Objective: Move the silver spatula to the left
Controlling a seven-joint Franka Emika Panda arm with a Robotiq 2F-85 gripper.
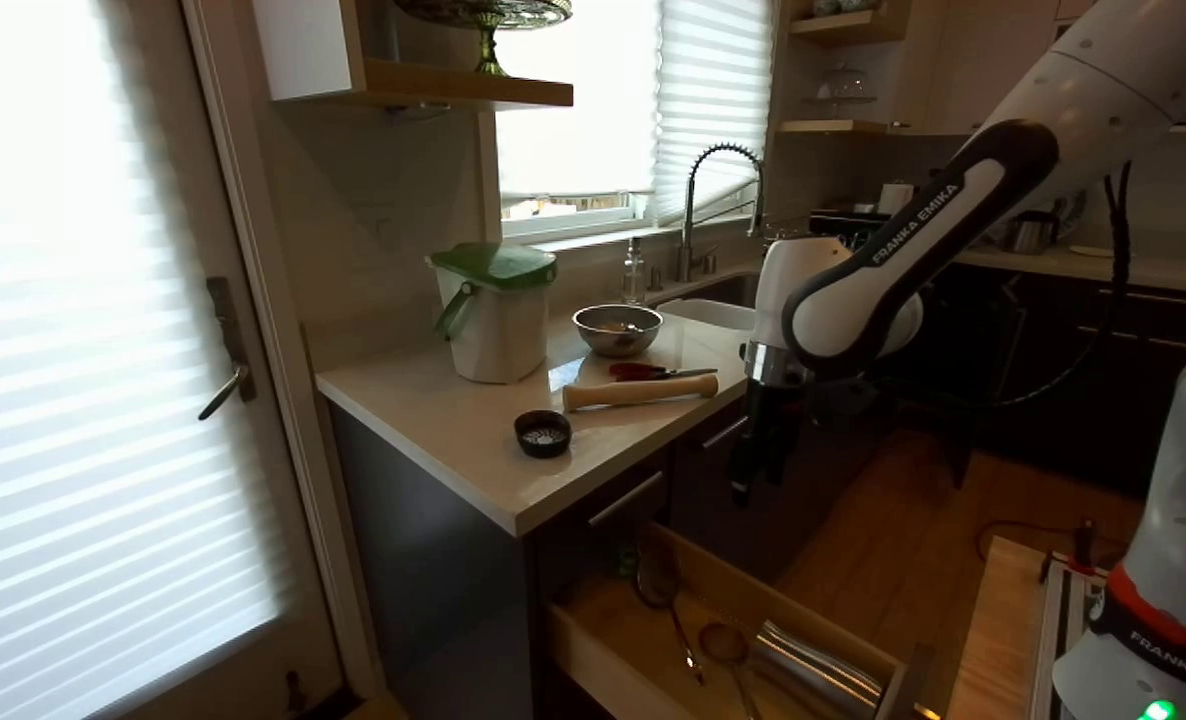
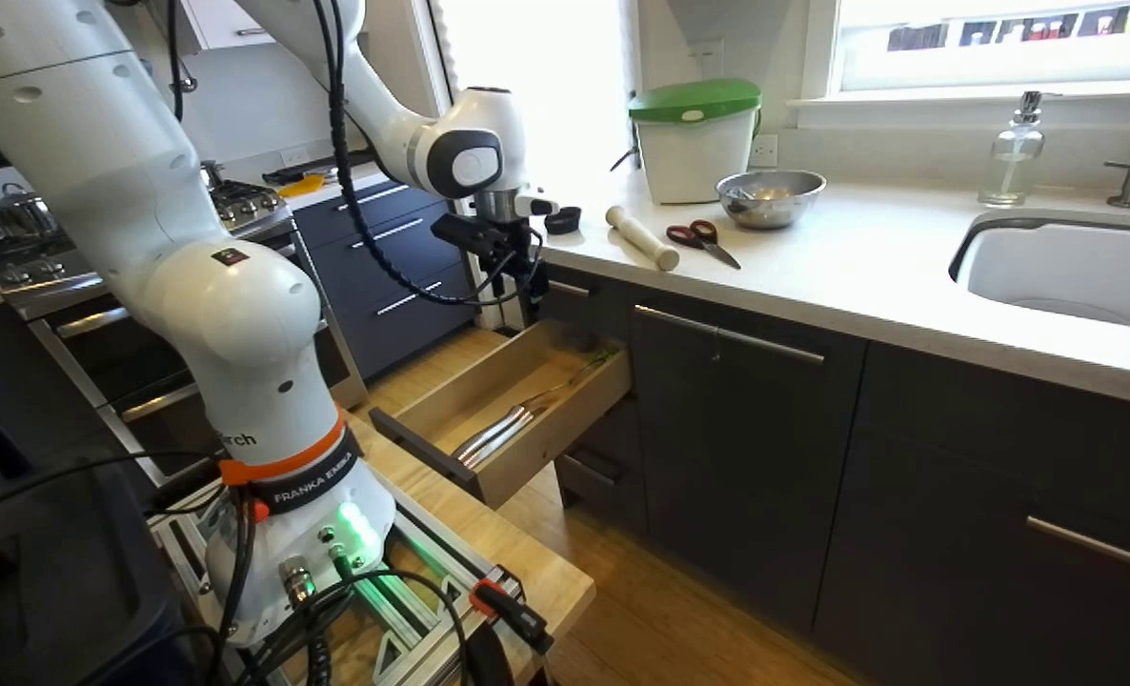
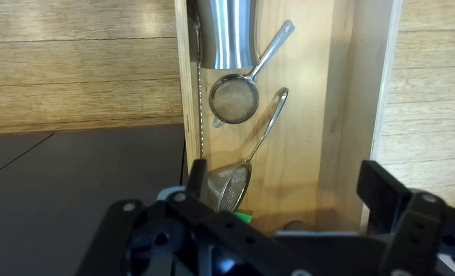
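Silver conical strainer (image 3: 235, 184) and silver round strainer (image 3: 233, 99) make two strainers, both in the one drawer (image 3: 304, 145) below the pincer (image 3: 284, 174); which of them the task means I cannot tell. The conical one lies nearer, its mesh partly hidden behind one of the pincer's fingers (image 3: 197, 176) and its handle reaching away from the pincer; the round one lies farther out. Past that comes one shiny metal cylinder (image 3: 229, 36), just beside the round strainer's handle, and along the drawer's wall runs one twisted metal rod (image 3: 200, 99), out ahead of the same finger. One green piece (image 3: 243, 217) and one dark rounded item (image 3: 296, 225) show close in by the pincer's body, both partly covered.

Beside the pincer, on the desk (image 2: 889, 262), are one green-lidded bin (image 2: 696, 160), one metal bowl (image 2: 770, 213), one small dark bowl (image 2: 563, 223), one pale wooden rod (image 2: 642, 237), one pair of scissors (image 2: 708, 245) and one soap dispenser (image 2: 1015, 154).

One arm (image 1: 913, 230), seen in both exterior views, comes down to an upright wrist, with the pincer pointing straight down above the drawer. The pincer is released, its two fingers spread wide, and hangs apart from both strainers.
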